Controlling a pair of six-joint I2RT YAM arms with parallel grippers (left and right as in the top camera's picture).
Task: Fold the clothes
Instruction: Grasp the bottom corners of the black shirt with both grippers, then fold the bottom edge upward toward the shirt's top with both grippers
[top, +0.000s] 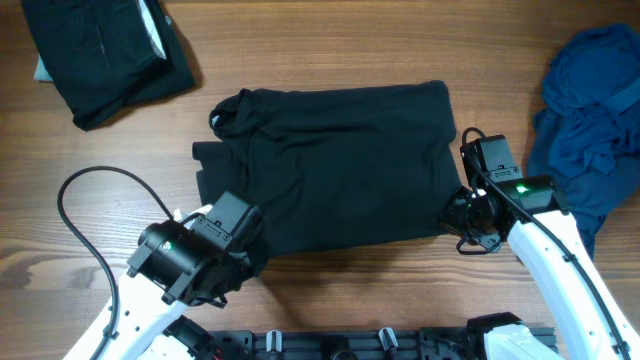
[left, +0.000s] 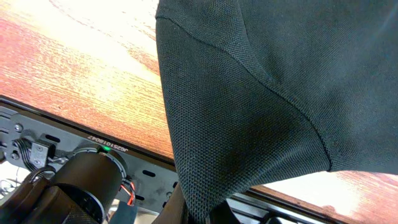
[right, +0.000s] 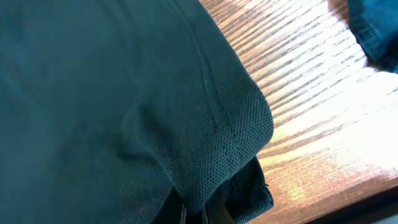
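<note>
A black knit shirt (top: 340, 165) lies spread in the middle of the wooden table, collar to the left. My left gripper (top: 245, 258) is shut on its near left corner; in the left wrist view the fabric (left: 249, 106) is pinched between the fingers (left: 202, 214) and hangs lifted. My right gripper (top: 455, 215) is shut on the near right corner; in the right wrist view the folded hem (right: 230, 143) is clamped between the fingers (right: 202, 214).
A folded black garment (top: 105, 50) lies at the far left. A crumpled blue garment (top: 595, 120) lies at the right edge, also showing in the right wrist view (right: 373, 31). The table's front rail (left: 124, 149) runs along the near edge.
</note>
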